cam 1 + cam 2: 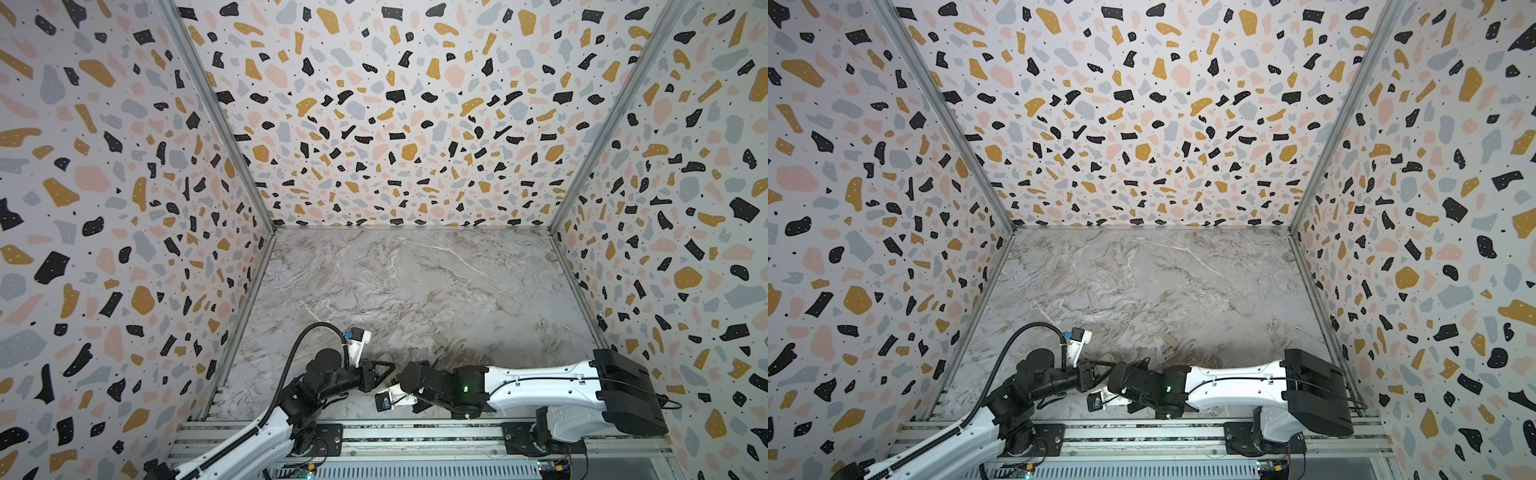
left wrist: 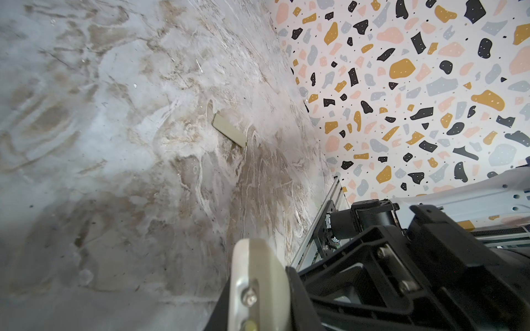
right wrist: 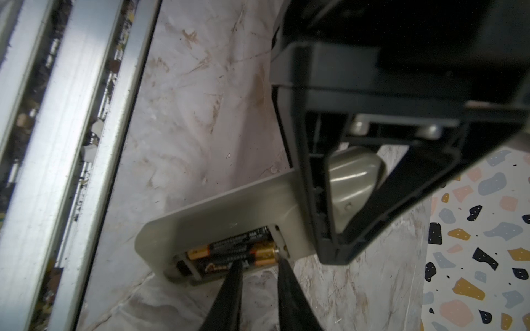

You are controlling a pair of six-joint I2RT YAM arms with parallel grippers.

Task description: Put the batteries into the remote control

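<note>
Low in the right wrist view, the batteries lay inside the remote control, which the left gripper clenched; the right gripper, slightly parted, probably needed only gentle, even pressing.

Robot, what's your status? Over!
Left gripper shut on slim white plastic remote control. Right gripper open, tips at two dark gold-ended batteries in its bay. Pale rectangular cover lying apart.
</note>
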